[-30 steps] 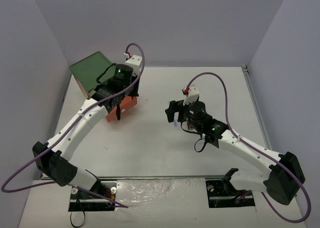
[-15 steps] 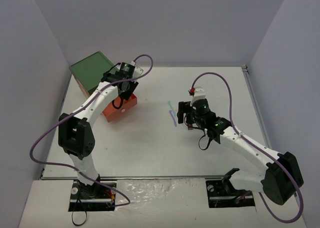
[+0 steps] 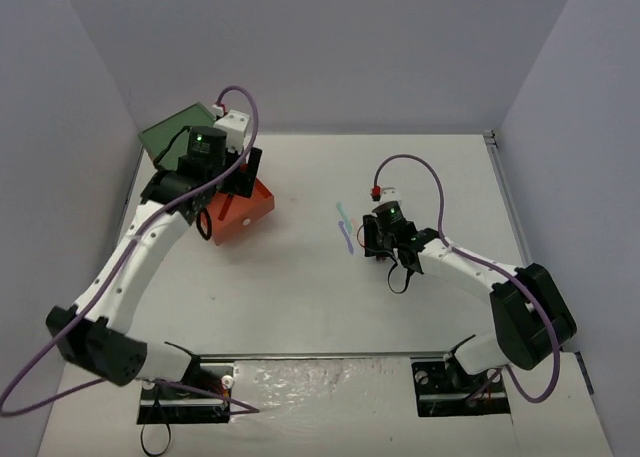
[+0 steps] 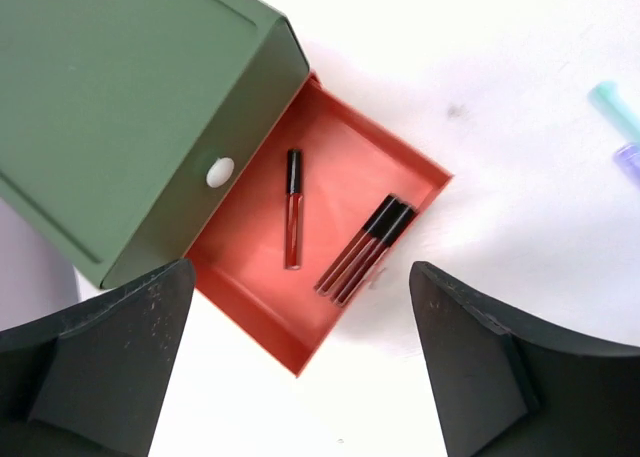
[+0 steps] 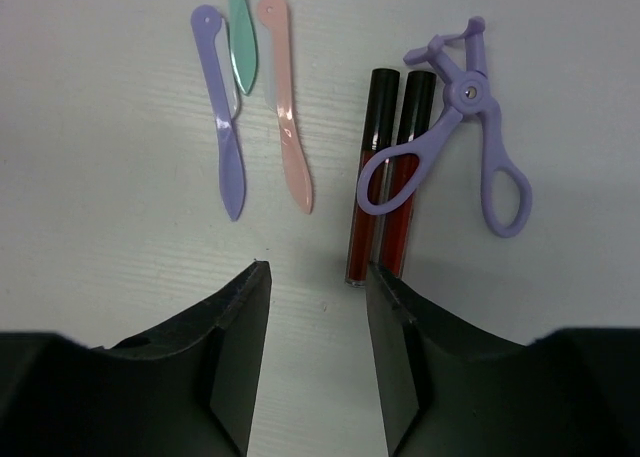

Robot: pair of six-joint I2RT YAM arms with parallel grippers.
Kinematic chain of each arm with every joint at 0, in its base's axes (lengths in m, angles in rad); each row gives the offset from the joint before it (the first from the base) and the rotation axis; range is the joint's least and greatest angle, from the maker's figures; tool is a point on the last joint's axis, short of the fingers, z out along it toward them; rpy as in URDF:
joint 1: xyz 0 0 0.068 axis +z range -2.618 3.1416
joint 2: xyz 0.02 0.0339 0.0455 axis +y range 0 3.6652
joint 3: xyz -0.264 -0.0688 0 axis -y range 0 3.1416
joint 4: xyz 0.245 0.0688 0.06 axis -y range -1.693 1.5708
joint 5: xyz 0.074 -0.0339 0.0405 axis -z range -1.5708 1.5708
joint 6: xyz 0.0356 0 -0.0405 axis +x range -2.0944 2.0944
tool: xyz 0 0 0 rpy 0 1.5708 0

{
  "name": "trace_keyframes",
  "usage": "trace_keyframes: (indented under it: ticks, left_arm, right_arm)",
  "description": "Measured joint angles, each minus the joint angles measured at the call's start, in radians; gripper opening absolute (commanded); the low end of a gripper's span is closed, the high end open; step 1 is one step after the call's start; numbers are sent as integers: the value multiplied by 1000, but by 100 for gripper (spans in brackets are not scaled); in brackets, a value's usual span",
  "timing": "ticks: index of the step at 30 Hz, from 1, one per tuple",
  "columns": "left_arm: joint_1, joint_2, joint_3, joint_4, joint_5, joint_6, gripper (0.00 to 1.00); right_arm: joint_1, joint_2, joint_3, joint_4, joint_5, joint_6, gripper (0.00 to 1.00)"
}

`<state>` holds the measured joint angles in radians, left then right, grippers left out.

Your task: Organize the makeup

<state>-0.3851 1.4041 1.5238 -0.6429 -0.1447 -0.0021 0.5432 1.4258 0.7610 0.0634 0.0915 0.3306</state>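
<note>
The green-topped box (image 4: 120,107) has its orange drawer (image 4: 260,307) pulled out, with three dark-red sticks (image 4: 292,222) lying in it. My left gripper (image 4: 300,377) hangs open above the drawer's front corner, holding nothing; from above it (image 3: 243,177) sits over the drawer (image 3: 252,209). On the table lie two more dark-red sticks (image 5: 375,177), a purple curler tool (image 5: 470,127), and purple (image 5: 222,127), teal (image 5: 240,37) and pink (image 5: 285,107) spatulas. My right gripper (image 5: 318,277) is low over the table, open a little, its right finger beside the sticks' near ends.
The box (image 3: 175,137) stands in the back left corner against the wall. The teal and purple spatulas (image 3: 345,227) lie mid-table just left of my right gripper (image 3: 378,239). White walls enclose the table on three sides.
My left gripper's jaws have opened and the arm has drawn back up from the drawer. My right gripper has shifted right and lower over the sticks, its jaws narrowing.
</note>
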Motion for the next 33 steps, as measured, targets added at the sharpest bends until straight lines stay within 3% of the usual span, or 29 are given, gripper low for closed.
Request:
trace_keyframes:
  ticks: [5, 8, 19, 26, 33]
  left_arm:
    - [0, -236, -134, 59, 41, -68, 88]
    - [0, -301, -201, 76, 48, -88, 89]
    - [0, -289, -311, 83, 94, -144, 93]
    - [0, -289, -311, 95, 130, -188, 95]
    - [0, -289, -314, 144, 230, -310, 95]
  right_arm:
    - [-14, 66, 2, 1, -3, 10, 34]
    - [-19, 96, 2, 2, -3, 12, 32]
    - [-27, 181, 4, 54, -5, 32, 25]
    - [-27, 197, 9, 80, 1, 38, 1]
    - [-22, 119, -16, 89, -31, 38, 0]
